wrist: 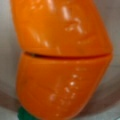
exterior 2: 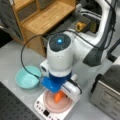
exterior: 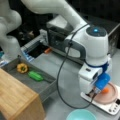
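An orange toy carrot (wrist: 62, 60) with a green stub at its lower end fills the wrist view, lying on a pale pink surface. In both front views the carrot (exterior: 105, 90) (exterior 2: 59, 96) rests on a pink plate (exterior: 111, 98) (exterior 2: 52, 105) that sits on a white scale (exterior: 113, 109) (exterior 2: 41, 110). My gripper (exterior: 96, 93) hangs straight down over the plate, right at the carrot. Its fingertips are hidden by the blue and white hand in a front view and do not show in the wrist view.
A teal bowl (exterior: 81, 115) (exterior 2: 26, 78) stands beside the scale. A grey open drawer holds a yellow pepper (exterior: 22, 68) (exterior 2: 80, 25) and a green vegetable (exterior: 35, 75). A wooden shelf (exterior: 17, 97) (exterior 2: 42, 17) and a metal oven (exterior: 60, 35) (exterior 2: 107, 90) flank the table.
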You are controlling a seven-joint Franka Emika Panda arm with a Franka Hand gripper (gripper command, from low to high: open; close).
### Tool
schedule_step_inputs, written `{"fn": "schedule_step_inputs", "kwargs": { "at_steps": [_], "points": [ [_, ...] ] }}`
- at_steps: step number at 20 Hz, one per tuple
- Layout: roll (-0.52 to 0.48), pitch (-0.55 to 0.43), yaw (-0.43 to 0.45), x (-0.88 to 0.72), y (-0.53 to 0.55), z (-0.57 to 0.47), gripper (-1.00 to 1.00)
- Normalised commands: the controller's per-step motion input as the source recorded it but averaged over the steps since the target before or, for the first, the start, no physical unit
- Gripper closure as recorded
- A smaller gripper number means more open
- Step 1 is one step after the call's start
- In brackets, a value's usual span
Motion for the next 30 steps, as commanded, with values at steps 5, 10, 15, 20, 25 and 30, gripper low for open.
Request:
{"fn": "schedule_step_inputs", "kwargs": {
  "at_steps": [5,10,15,20,25,30],
  "points": [
    [-0.244,0.112,0.04,0.25,0.16,0.02,-1.0],
    [-0.23,0.074,0.047,0.26,0.16,0.0,-1.0],
    [-0.225,0.051,0.065,0.25,0.09,0.01,-1.0],
    [-0.219,0.057,0.085,0.23,0.02,0.02,-1.0],
    [-0.206,0.036,0.098,0.24,0.01,0.01,1.0],
    [-0.2,0.038,0.108,0.24,-0.02,-0.01,1.0]
  ]
}}
